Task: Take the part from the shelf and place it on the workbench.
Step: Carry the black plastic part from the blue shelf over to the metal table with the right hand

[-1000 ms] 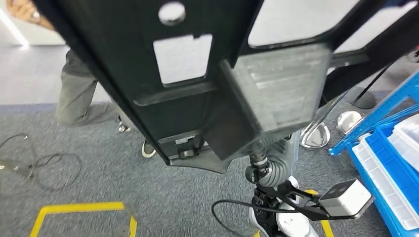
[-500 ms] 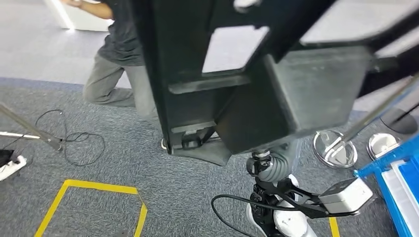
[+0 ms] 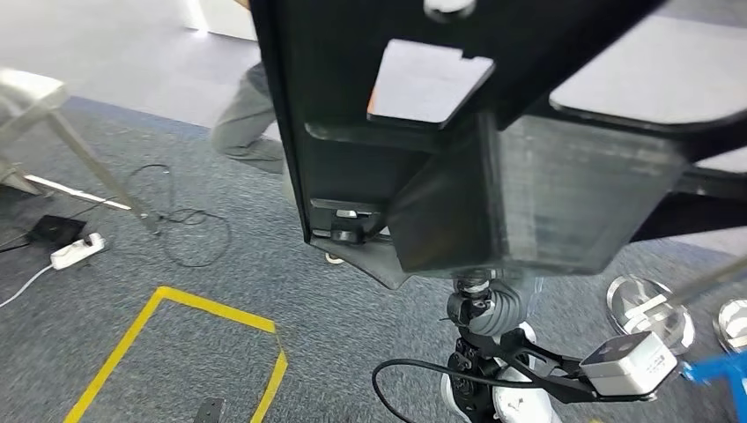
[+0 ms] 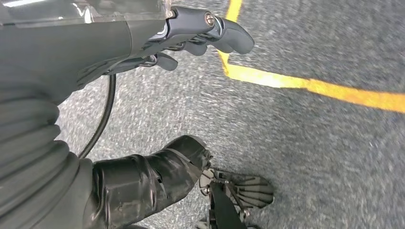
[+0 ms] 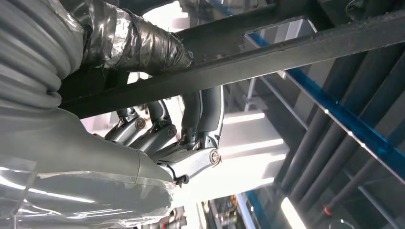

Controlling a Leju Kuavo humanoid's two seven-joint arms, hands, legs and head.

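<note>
The view has swung since a second ago, so the robot is turning with the load. The left hand [image 4: 191, 38] hangs with curled fingers holding nothing. The black part [image 3: 458, 150], raised before the head, is gripped by the right hand [image 5: 176, 138]. Below are grey carpet [image 3: 176, 352], yellow tape [image 3: 167, 304] and cables [image 3: 189, 238]; a workbench corner shows at the upper left.

No text, label or number is legible.

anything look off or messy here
The black part is held high in front of the head camera, blocking most of the view. Loose cables and a power strip lie on the carpet near the yellow tape, a possible trip hazard.
</note>
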